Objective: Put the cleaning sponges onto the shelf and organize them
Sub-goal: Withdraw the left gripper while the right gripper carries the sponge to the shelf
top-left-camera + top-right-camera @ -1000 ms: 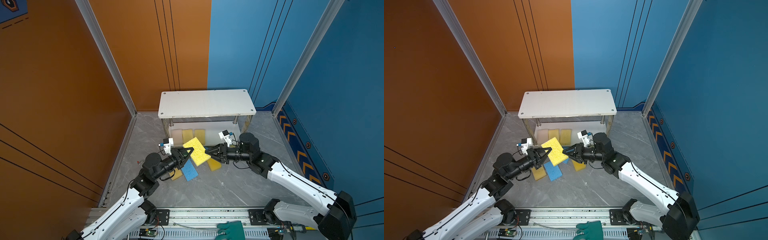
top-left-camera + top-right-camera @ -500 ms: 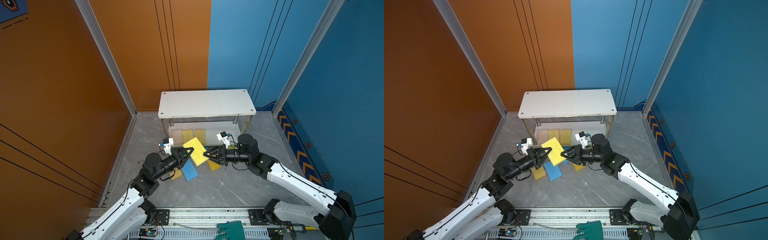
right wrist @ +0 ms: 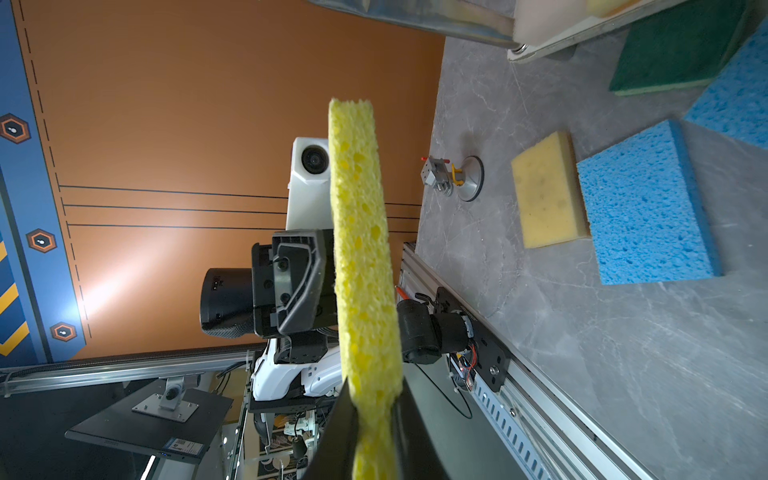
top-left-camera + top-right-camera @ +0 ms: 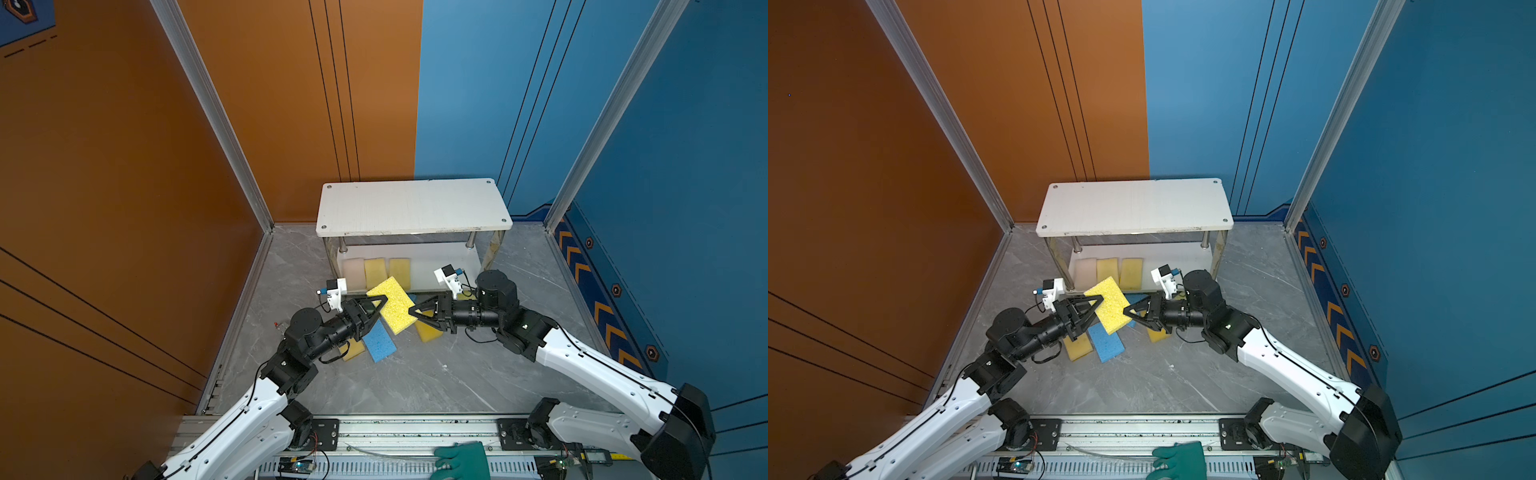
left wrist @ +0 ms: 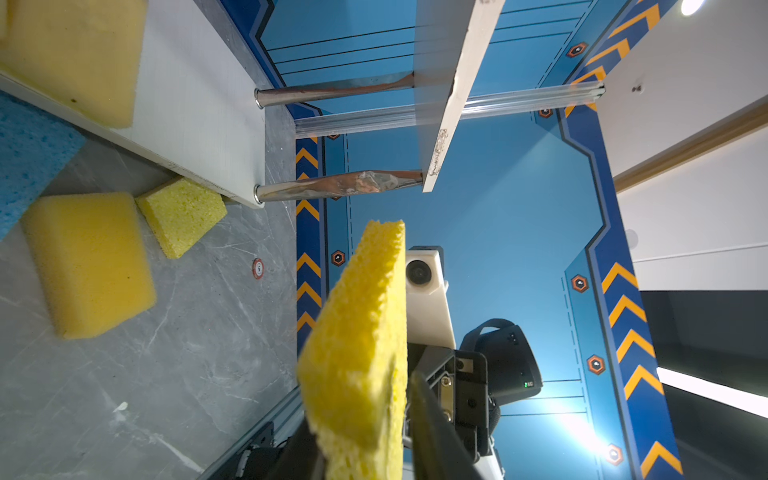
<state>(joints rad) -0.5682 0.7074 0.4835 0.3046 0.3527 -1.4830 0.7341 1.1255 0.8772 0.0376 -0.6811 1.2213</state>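
Down at mid-frame in both top views, a bright sponge point(image 4: 395, 308) point(image 4: 1109, 306) hangs tilted, clear of the grey floor point(image 4: 415, 374), between two grippers set nose to nose. The left gripper point(image 4: 379, 306) straddles its left edge; the right gripper point(image 4: 414, 312) bites its right edge. Just behind stands the shelf point(image 4: 411, 208), with a beige sponge point(image 4: 353, 272) and a yellow pair point(image 4: 376, 272) side by side on its lower board. Below the grippers a blue sponge point(image 4: 379, 343) and more yellow ones lie on the floor.

From the left wrist, the bright sponge point(image 5: 357, 353) stands edge-on between the fingers point(image 5: 432, 432); whether they pinch it or sit loose I cannot tell. At upper left the shelf point(image 5: 199, 104) carries a yellow sponge point(image 5: 75, 54) on its lower board, and another lies against that board's front edge on the floor.

From the right wrist, the fingers point(image 3: 415, 432) squeeze the bright sponge point(image 3: 361, 249) thin at the bottom of the frame, a firm hold. At upper right a green sponge point(image 3: 673, 54) sits by the shelf's foot, with two blue ones beside it on the floor.
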